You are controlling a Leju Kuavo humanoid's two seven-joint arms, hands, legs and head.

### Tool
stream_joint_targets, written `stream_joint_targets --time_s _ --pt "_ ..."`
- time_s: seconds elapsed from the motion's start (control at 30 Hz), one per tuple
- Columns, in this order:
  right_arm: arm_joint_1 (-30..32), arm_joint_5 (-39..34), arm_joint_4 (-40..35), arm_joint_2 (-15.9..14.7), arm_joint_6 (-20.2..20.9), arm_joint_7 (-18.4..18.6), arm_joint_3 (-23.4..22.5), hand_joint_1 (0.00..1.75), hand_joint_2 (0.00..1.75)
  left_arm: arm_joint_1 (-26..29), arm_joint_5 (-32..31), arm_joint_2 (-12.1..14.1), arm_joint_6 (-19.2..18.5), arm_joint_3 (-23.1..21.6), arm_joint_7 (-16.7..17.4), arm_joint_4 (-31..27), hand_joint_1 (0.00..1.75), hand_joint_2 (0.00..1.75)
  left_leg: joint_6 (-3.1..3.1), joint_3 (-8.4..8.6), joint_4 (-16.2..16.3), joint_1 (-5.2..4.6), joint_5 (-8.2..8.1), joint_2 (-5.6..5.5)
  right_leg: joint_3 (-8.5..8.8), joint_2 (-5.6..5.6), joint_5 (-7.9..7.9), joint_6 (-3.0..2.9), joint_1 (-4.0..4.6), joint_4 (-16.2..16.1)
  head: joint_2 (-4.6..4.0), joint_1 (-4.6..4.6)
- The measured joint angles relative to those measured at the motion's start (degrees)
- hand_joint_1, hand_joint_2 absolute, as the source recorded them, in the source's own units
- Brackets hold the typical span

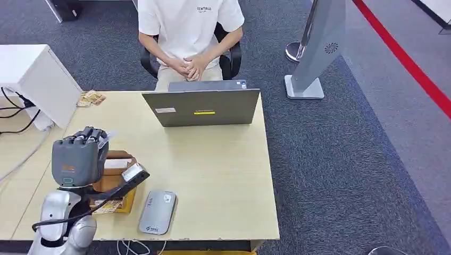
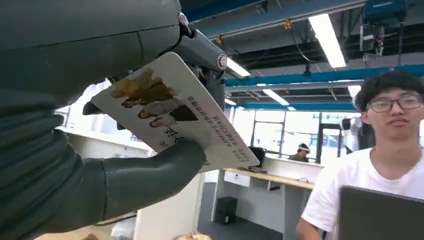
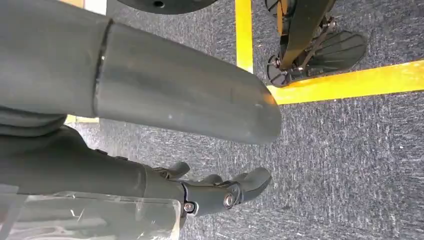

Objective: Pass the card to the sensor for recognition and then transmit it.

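Head view, item: your left robot hand (image 1: 80, 156) raised over the desk (image 1: 213, 175), clamping the printed card (image 2: 175, 112) between thumb and fingers; step, carry to sensor; next, lower it flat onto the grey card reader (image 1: 157, 212).

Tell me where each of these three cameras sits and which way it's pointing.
Head view: high on the robot, looking forward and down at the light wooden desk, grey open laptop and seated person in a white T-shirt; the left hand is raised.
Left wrist view: behind the left hand, facing up and across at the person and ceiling lights; the printed white card is pinched.
Right wrist view: on the hanging right arm, facing grey carpet; right hand holds nothing.
Shared: head and left wrist views both show person, laptop, left hand.
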Motion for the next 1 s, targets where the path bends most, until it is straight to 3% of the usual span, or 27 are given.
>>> stream_joint_targets --time_s 0.2,1.0 --pt "0.00 -0.52 0.00 0.00 0.00 -0.04 -0.44 0.00 0.00 1.25 0.92 0.81 -5.77 -3.27 2.08 -1.96 1.75 1.75 0.00 0.02 0.00 0.00 0.00 0.01 0.00 0.00 0.00 0.00 0.01 -0.01 0.00 -0.04" --pt "0.04 -1.11 -0.02 0.00 -0.09 -0.22 -1.79 0.00 0.00 9.32 3.10 1.09 -9.46 -6.23 2.10 -1.94 1.75 1.75 0.01 0.01 -0.01 0.00 -0.01 0.01 0.00 -0.01 -0.01 0.00 0.01 -0.01 0.00 -0.02"
